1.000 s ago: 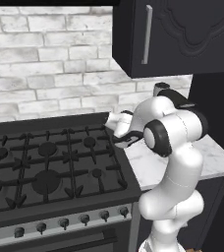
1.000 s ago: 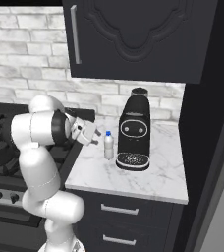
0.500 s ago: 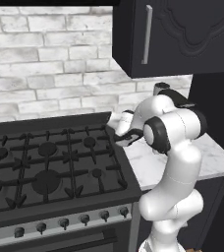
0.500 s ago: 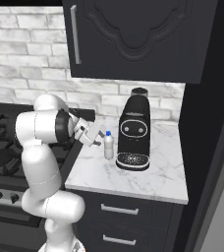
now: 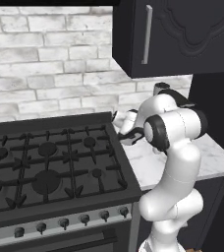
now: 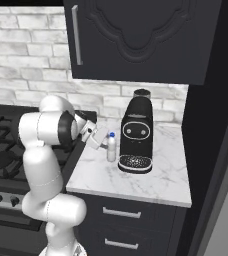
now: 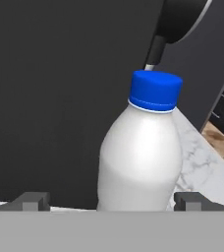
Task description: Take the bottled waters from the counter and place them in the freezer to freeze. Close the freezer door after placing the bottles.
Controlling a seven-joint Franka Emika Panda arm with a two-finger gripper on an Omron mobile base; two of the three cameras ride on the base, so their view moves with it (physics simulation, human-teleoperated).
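A whitish bottled water [image 6: 111, 147] with a blue cap stands upright on the white marble counter [image 6: 156, 180], just left of a black coffee machine. My gripper [image 6: 100, 140] is level with it from the stove side, open, its fingers reaching toward the bottle. In the hand view the bottle [image 7: 141, 157] looms close, standing between the two fingertips [image 7: 33, 200], and I cannot tell whether either tip touches it. In the left base view the gripper [image 5: 129, 133] hovers over the counter's [image 5: 207, 157] left end. The freezer and its door are out of view.
The black coffee machine [image 6: 136, 135] stands right beside the bottle. A black gas stove [image 5: 45, 162] adjoins the counter on the left. A dark upper cabinet [image 6: 136, 40] hangs above, and a tall dark cabinet side [image 6: 206, 125] bounds the counter on the right.
The arm has reached further right over the counter, bringing the open gripper up close to the bottle. The bottle itself has moved slightly to the right.
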